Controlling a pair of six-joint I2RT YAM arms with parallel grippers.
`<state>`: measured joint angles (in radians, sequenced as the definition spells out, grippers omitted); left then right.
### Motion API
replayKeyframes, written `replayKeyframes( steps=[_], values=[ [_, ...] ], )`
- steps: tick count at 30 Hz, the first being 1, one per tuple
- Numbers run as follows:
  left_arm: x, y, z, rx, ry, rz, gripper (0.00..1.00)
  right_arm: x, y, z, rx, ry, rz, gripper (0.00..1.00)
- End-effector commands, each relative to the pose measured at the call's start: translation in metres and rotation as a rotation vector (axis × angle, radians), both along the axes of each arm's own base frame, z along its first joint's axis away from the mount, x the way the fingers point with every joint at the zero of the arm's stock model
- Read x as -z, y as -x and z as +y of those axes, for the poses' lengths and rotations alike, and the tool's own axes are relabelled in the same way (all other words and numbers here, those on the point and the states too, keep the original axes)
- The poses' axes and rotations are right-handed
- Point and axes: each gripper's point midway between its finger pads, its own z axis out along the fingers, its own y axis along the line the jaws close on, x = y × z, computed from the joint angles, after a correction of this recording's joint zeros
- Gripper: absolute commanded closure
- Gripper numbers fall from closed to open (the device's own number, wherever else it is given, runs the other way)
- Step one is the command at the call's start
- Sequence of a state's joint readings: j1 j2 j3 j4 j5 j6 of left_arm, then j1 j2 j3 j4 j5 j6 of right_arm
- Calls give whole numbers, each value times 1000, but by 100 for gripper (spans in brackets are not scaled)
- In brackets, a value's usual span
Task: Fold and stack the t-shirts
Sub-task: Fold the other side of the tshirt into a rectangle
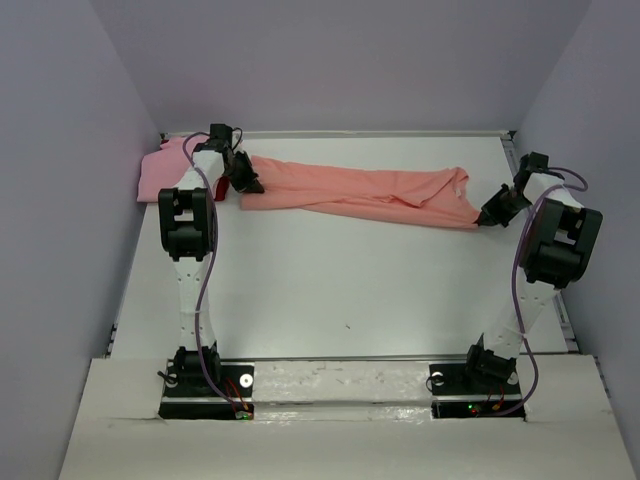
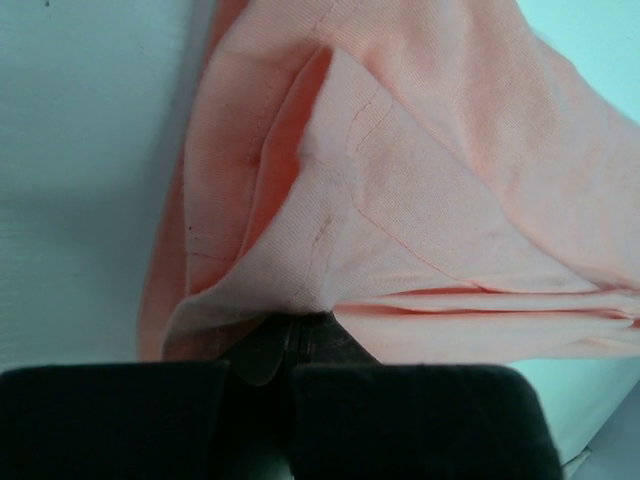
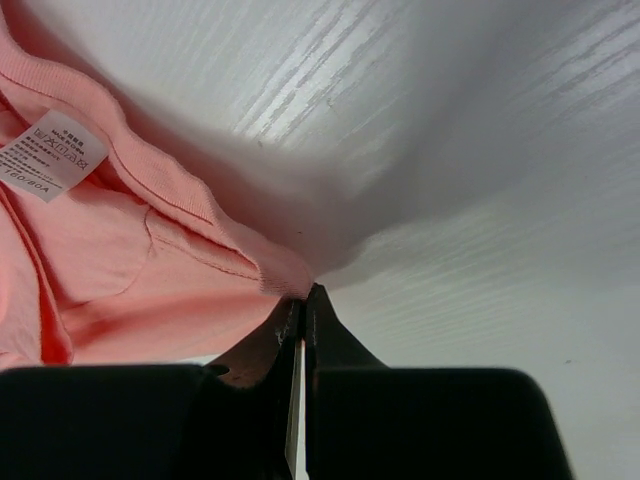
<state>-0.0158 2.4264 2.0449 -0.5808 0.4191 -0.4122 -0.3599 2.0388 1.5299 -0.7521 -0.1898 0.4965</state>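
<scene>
I'm holding the salmon t-shirt [image 1: 370, 190] lengthwise, left-to-right over the tabletop [image 1: 330, 290] — left hand [image 1: 245, 183] and right hand [image 1: 487, 219] each clamping one end.

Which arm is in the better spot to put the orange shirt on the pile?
Probably the left. The left gripper pinches the orange shirt right beside the pile; the right gripper holds the other end, across the table.
</scene>
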Motion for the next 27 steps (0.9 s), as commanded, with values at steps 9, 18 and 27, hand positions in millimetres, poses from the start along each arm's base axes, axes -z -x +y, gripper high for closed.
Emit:
replayKeyframes(
  steps=[9, 18, 27],
  values=[
    [-16, 45, 34, -61, -120, 77, 96, -3, 40, -25, 67, 70, 109, 100],
    [-18, 100, 47, -94, -197, 178, 96, -25, 77, 4, 59, -1, 104, 100],
    [-33, 154, 58, -137, -259, 219, 96, -30, 137, 12, 29, 60, 243, 100]
  ],
)
